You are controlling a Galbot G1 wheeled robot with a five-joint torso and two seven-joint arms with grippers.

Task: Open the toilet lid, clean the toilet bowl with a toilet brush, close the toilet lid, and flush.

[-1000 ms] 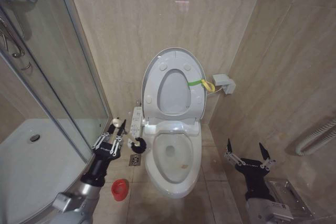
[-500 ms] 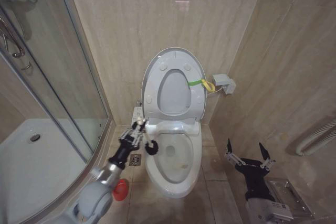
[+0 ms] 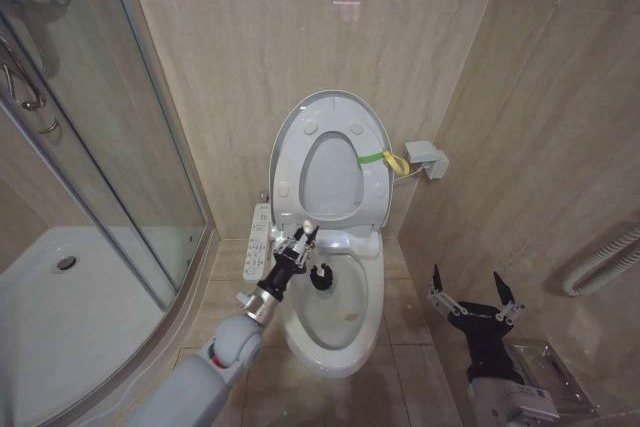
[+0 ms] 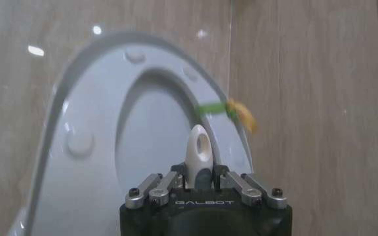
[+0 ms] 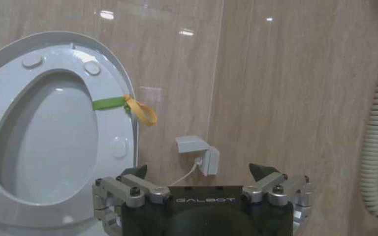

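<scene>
Since the earlier frames, the left gripper [image 3: 297,250] had swung from beside the floor drain to the bowl's upper-left rim at frame centre, carrying the toilet brush [image 3: 321,276]; the red holder cup had left view. Its fingers were clamped on the white handle [image 4: 198,147], probably so the dark head could hang inside the toilet bowl [image 3: 335,347] for scrubbing. Above, the toilet lid [image 3: 331,159] stood upright against the wall, its yellow-green strap [image 3: 385,159] at the right edge, keeping the bowl accessible. Lower right, the right gripper [image 3: 474,296] waited, spread wide and unchanged.
</scene>
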